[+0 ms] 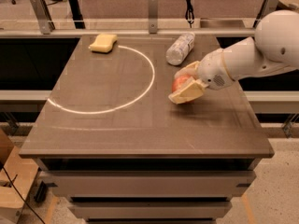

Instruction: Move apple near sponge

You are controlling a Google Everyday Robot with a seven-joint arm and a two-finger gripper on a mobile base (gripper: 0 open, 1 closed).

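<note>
**A:** Near edge first: the table (140, 139) carries a white arc (148, 85) sweeping over its left half.

**B:** And at 3 o'clock, here's the action! The gripper (185, 81) is clamped on the apple (178, 84), one cream finger on the far side and one on the near side.

**A:** Sensible hold, I'd say. Squeezing a round fruit across its middle keeps it from rolling away.

**B:** The arm (243, 59) reaches in from the right side, which looks like the short way to it.

**A:** Just beyond, at 1 o'clock, the bottle (180, 49) lies on its side, near the gripper but apart from it.

**B:** Far back at 11 o'clock sits the sponge (103, 43), well apart from the apple. The carry toward 10 o'clock isn't done yet.

**A:** What's hidden?

**B:** Most of the apple, since only a red patch shows between the fingers. I can't tell whether it's resting on the table or just off it. The arm's upper end is cut off at the right edge.
</note>
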